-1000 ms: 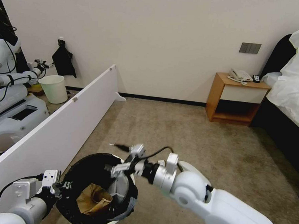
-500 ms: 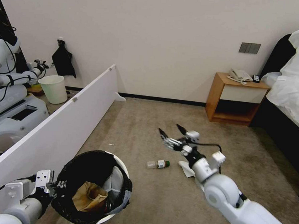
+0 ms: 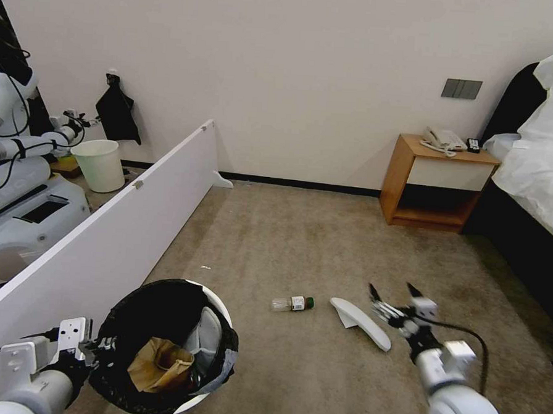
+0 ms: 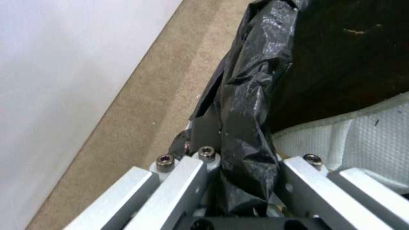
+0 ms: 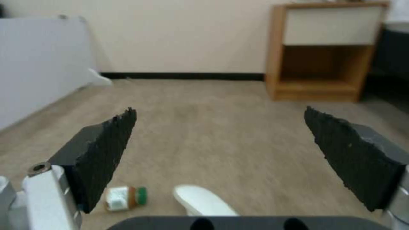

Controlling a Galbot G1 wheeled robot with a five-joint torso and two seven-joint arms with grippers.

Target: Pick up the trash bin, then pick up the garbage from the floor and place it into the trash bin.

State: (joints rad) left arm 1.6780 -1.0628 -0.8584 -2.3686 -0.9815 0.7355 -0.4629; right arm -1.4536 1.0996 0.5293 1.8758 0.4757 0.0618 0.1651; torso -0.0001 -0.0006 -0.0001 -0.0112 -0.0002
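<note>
The trash bin (image 3: pixel 218 309), white with a black bag liner (image 3: pixel 160 300) folded over its rim, is at the lower left of the head view, close to the long white partition board (image 3: pixel 101 247). Inside it lie a crumpled brown paper bag (image 3: pixel 157 364) and a white slipper (image 3: pixel 204 339) leaning against the inner wall. The left pincer (image 3: pixel 96 349) is pressed together on the bin's rim, pinching the liner; in the left wrist view its fingers (image 4: pixel 204 127) clamp a bunched fold of the black plastic (image 4: pixel 247 105), with the slipper's textured white side (image 4: pixel 366 137) just beside it.

On the floor (image 3: pixel 287 232), near the middle, a clear bottle with a green cap (image 3: pixel 292 303) lies on its side. Just beside it, toward the bed, lies a second white slipper (image 3: pixel 360 321), sole up, with a scrap of white under one edge. The right pincer (image 3: pixel 397 295) is just beyond the slipper's far end, its black fingertips spread wide with nothing between them; the right wrist view looks past both serrated pads (image 5: pixel 106 150) at the bottle (image 5: pixel 126 198) and the slipper's tip (image 5: pixel 202 201).

Against the far wall stands a wooden nightstand (image 3: pixel 435 184) with a telephone (image 3: pixel 444 140), next to a bed (image 3: pixel 538 171). An unlined pale bin (image 3: pixel 99 164) stands behind the partition.
</note>
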